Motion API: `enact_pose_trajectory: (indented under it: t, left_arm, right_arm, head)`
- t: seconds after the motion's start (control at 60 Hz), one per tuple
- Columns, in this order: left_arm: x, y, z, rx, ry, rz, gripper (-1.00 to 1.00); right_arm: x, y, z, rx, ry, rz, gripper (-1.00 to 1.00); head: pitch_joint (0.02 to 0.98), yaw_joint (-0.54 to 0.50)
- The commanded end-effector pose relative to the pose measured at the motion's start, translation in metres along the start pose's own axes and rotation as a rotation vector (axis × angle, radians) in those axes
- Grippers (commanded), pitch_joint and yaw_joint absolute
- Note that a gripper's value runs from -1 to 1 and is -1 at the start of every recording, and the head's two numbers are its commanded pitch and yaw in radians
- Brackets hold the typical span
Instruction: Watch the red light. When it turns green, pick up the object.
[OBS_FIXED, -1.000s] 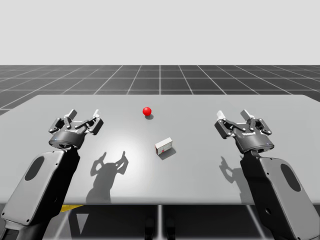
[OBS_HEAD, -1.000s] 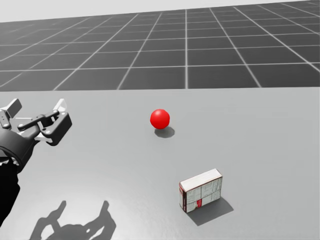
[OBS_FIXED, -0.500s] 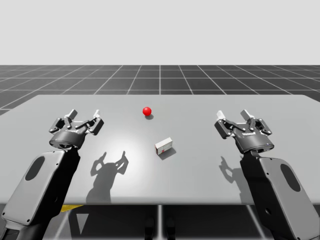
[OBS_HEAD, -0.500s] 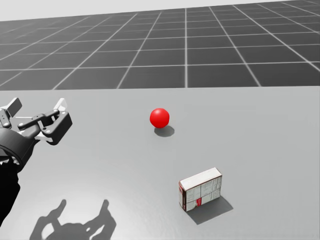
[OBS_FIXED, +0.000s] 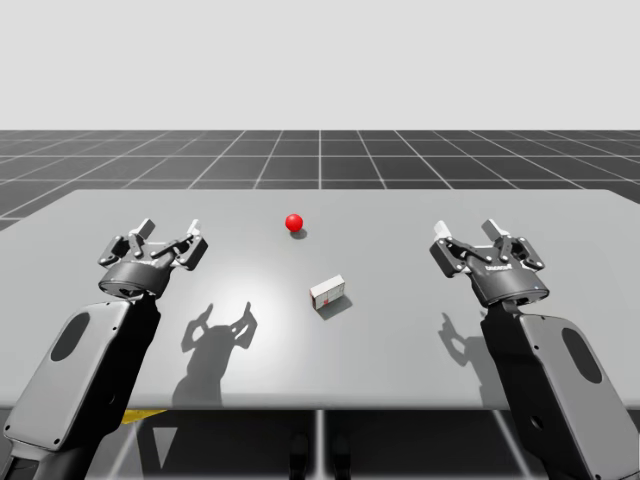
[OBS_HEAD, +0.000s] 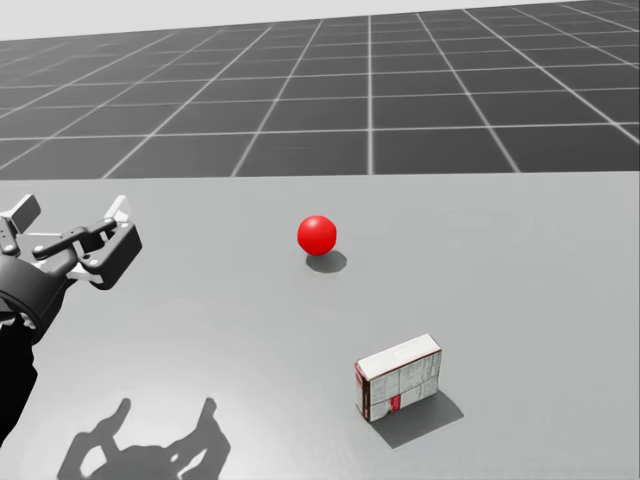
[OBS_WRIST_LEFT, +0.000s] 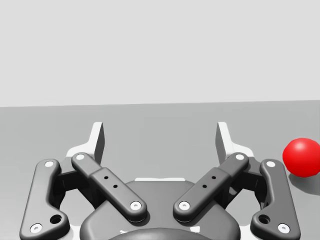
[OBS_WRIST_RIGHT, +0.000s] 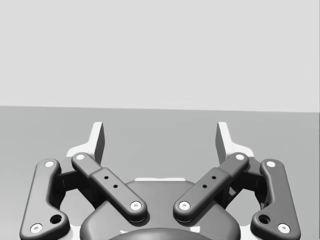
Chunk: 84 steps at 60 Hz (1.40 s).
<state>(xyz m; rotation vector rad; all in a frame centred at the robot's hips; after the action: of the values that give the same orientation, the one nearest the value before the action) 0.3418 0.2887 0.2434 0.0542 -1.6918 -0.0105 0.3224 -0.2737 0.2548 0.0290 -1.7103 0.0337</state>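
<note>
On the bench (OBS_FIXED: 400, 215), high view: the light (OBS_FIXED: 293, 222) glows red. The box (OBS_FIXED: 328, 293) stands on edge a little nearer me than the light and slightly to its right, touching nothing.
High view, left pincer (OBS_FIXED: 172, 232): hovers well apart from the light on its left, fingers spread wide, holding nothing.
High view, right pincer (OBS_FIXED: 466, 236): hovers well apart from the light on its right, equally wide and empty.
Why so, as I judge it: red means wait. The arms are parked either side of the light, spread ready, and the box stands untouched.
Head view: the box stands nearer me than the light and to its right. An arm comes in far to the light's left, and that arm's pincer (OBS_HEAD: 70, 218) is spread above the bench.
Left wrist view: fingers wide apart with nothing between them. The light sits ahead and to one side, beyond one finger's outer edge.
Right wrist view: fingers wide apart, nothing between them, grey bench ahead.
Change, high view: nothing has moved since a second ago. The light is as red, and the box and both arms are in the same places.
Change, head view: the whole picture has slid very slightly, so my head has turned a touch. The things themselves have not moved.
Step in hand: waiting for green, with the pick-up not yet begun.
</note>
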Motion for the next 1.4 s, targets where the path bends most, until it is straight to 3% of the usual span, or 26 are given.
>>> enact_pose_trajectory:
  t: [0.017, 0.483, 0.9, 1.067, 1.233, 1.4]
  left_arm:
    - [0.000, 0.000, 0.000, 0.000, 0.000, 0.000, -1.00]
    - [0.000, 0.000, 0.000, 0.000, 0.000, 0.000, -1.00]
    - [0.000, -0.001, -0.001, -0.007, 0.003, -0.010, -1.00]
    - [0.000, -0.001, -0.001, -0.008, 0.003, -0.010, -1.00]
    - [0.001, -0.001, -0.001, -0.009, 0.003, -0.004, -1.00]
    - [0.001, -0.001, 0.000, -0.014, 0.002, -0.002, -1.00]
  right_arm:
    - [0.000, 0.000, 0.000, -0.001, 0.000, 0.000, -1.00]
    - [0.000, 0.000, 0.000, -0.002, -0.005, 0.003, -1.00]
    - [0.000, 0.001, -0.001, 0.003, -0.003, 0.007, -1.00]
    - [-0.001, 0.003, -0.002, 0.005, -0.001, 0.011, -1.00]
    - [0.000, 0.016, 0.002, 0.091, 0.007, -0.084, -1.00]
    - [0.004, 0.028, 0.011, 0.172, 0.027, -0.100, -1.00]
  head:
    - [0.578, 0.11]
    - [0.581, 0.11]
    - [0.802, 0.01]
    - [0.833, -0.02]
    - [0.820, -0.03]
    - [0.819, -0.03]
